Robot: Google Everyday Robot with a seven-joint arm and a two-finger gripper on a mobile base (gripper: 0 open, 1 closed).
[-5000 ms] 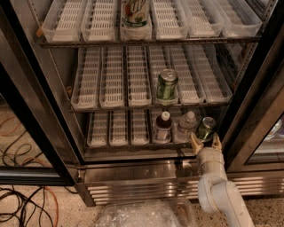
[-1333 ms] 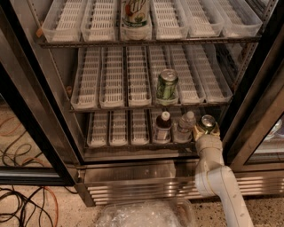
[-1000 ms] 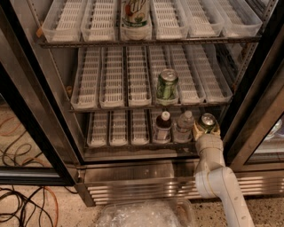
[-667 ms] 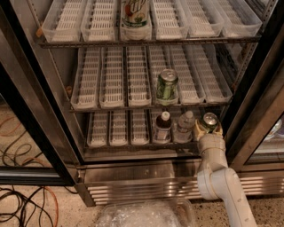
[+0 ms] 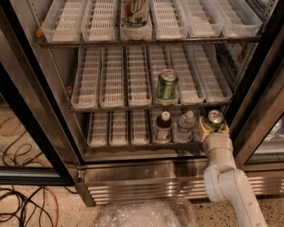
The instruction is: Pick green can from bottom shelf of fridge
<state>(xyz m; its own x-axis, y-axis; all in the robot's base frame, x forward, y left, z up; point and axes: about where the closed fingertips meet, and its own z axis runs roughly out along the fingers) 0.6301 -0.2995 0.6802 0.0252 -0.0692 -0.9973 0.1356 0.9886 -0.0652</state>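
Note:
The green can (image 5: 215, 117), dark and glossy with a silver top, is held up off the shelf at the right end of the bottom shelf (image 5: 119, 128) of the open fridge (image 5: 133, 177). My gripper (image 5: 214, 127) reaches in from the lower right on its white arm. Its yellowish fingers (image 5: 203, 129) sit on either side of the can's body, shut on it. The lower part of the can is hidden behind the gripper.
Left of the can stand a clear plastic bottle (image 5: 184, 126) and a dark bottle (image 5: 163, 127). A paler green can (image 5: 167, 86) sits on the middle rack and another drink (image 5: 135, 13) on the top one. The door frame (image 5: 262, 111) is close on the right. Cables (image 5: 22, 204) lie on the floor.
Five seconds ago the gripper was below and in front of the can. It has since risen around it, and the can has shifted slightly up and right with the fingers.

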